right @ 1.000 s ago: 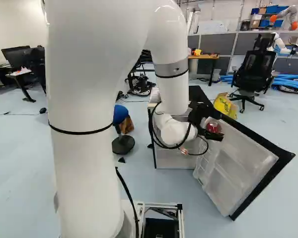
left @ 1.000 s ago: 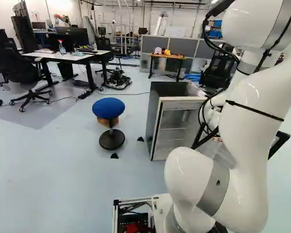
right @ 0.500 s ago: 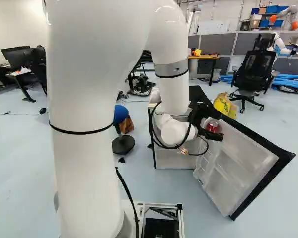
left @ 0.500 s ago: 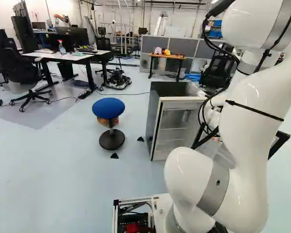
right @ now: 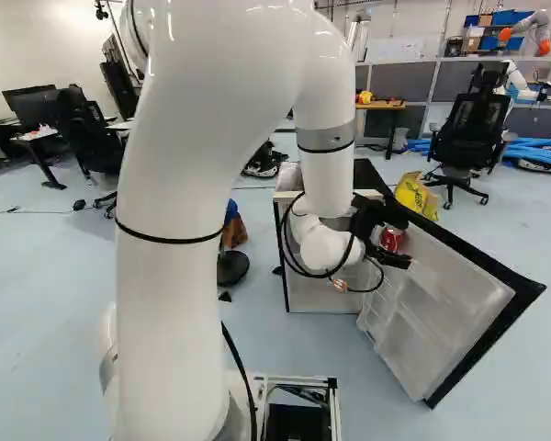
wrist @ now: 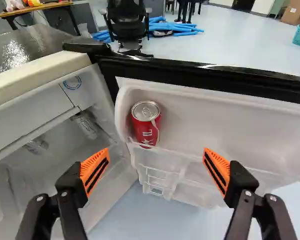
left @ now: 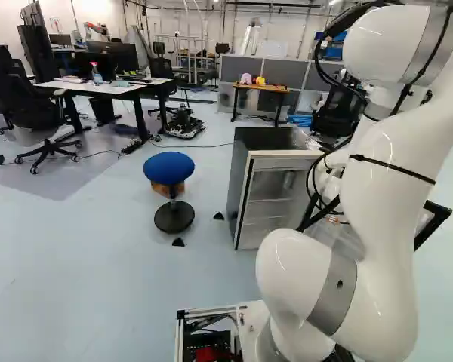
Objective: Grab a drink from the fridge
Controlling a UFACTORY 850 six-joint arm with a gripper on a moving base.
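shifting since the earlier frame, the upper arm (right: pixel 230 101) is leaning further right in the right base view — the fridge (left: pixel 275 200) and stool (left: pixel 170 167) are staying put. the claw (right: pixel 403 243) is hanging by the open door (right: pixel 459 317), its orange pads (wrist: pixel 95 170) standing wide apart and clamping nothing. the red can (wrist: pixel 146 125) is standing upright on the door's top shelf, near the hinge, ahead of the claw and between the lines of its fingers. behind the door, a yellow bag (right: pixel 415 195) is resting on the floor — a black chair (right: pixel 468 133) is standing beyond.
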